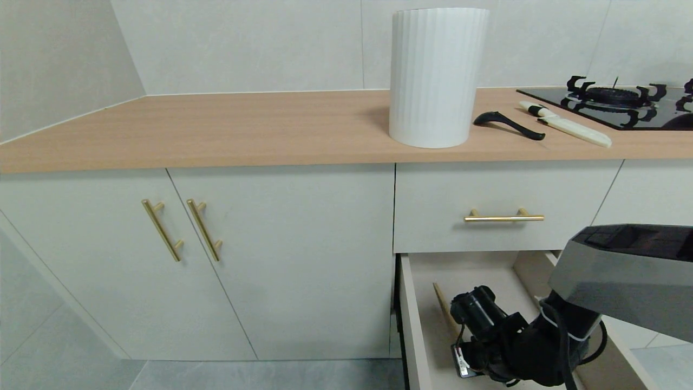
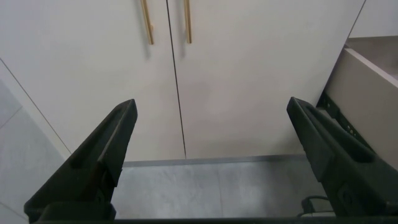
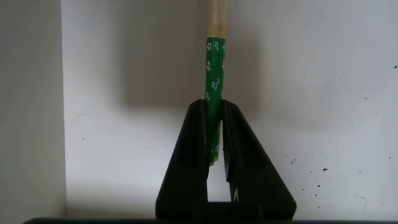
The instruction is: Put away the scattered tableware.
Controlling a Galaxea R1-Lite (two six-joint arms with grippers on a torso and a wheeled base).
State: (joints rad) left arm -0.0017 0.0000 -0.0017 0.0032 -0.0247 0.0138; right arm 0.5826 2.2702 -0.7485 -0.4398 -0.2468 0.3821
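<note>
Countertop (image 1: pixel 243 124) lies open left of the canister (image 1: pixel 436 76); drawer wall (image 1: pixel 414 325) flanks the claw (image 3: pixel 214 109).

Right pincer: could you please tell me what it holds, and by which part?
The right pincer grips a pair of chopsticks by their green-patterned ends, inside the open drawer.

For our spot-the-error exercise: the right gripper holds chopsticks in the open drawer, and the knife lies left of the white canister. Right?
Not quite. The head view shows the knife right of the canister. The right gripper does hold the chopsticks in the drawer.
</note>
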